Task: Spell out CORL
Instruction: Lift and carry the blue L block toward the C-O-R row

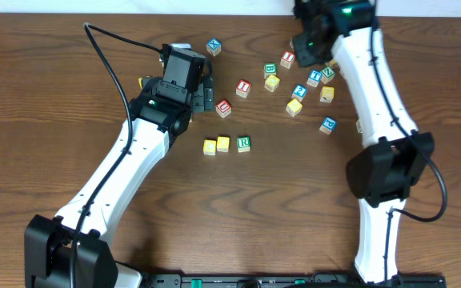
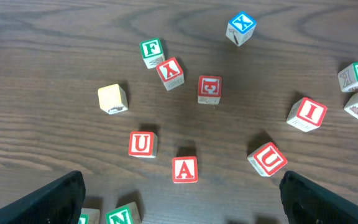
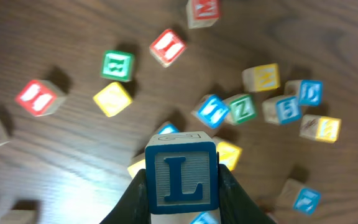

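Note:
My right gripper (image 3: 182, 190) is shut on a wooden block with a blue L (image 3: 181, 174) and holds it high above the scattered letter blocks; in the overhead view this gripper (image 1: 306, 44) is at the back right and the block is hidden. A row of three blocks lies mid-table: two yellow-faced ones (image 1: 209, 146) (image 1: 223, 143) and a green R (image 1: 244, 143). My left gripper (image 1: 206, 92) is open and empty, hovering over loose blocks; its fingers frame the red A block (image 2: 184, 169).
Loose blocks are scattered at the back: blue X (image 1: 214, 46), red I (image 1: 243, 88), red U (image 1: 223, 107), green B (image 1: 271, 70), and several more around (image 1: 310, 80). The left wrist view also shows F (image 2: 151, 50), Y (image 2: 169, 73), E (image 2: 209, 88), N (image 2: 122, 216).

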Tool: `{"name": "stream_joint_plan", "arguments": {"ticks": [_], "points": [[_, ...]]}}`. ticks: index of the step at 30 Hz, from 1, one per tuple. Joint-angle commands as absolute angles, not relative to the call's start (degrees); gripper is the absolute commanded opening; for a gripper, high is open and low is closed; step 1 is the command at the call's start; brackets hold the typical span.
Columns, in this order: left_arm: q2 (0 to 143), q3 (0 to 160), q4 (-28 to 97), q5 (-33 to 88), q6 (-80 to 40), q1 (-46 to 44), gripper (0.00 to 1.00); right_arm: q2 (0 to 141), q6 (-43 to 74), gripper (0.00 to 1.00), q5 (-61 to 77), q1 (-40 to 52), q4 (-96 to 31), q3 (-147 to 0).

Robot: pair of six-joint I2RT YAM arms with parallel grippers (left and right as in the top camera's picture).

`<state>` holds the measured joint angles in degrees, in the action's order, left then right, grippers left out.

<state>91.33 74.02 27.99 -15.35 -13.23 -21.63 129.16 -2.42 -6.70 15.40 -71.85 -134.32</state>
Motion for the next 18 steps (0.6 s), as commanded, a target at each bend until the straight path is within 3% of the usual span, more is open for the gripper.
{"name": "stream_joint_plan", "arguments": {"ticks": [1,11,18], "points": [[90.9,74.6,29.4,-16.1,-13.8,-20.9,0.98,128.6,7.3,0.01,-10.6,19.9,-73.1,-135.0],[89.8,75.0,35.4,-2.7,-15.4,-8.7,0.98,128.6,15.0,0.01,-10.4,26.3,-73.3,-134.4],[89.8,75.0,38.3,-2.5,-12.5,-6.5,0.98,128.6,17.6,0.01,-10.6,26.8,-72.9,-129.0]]}}
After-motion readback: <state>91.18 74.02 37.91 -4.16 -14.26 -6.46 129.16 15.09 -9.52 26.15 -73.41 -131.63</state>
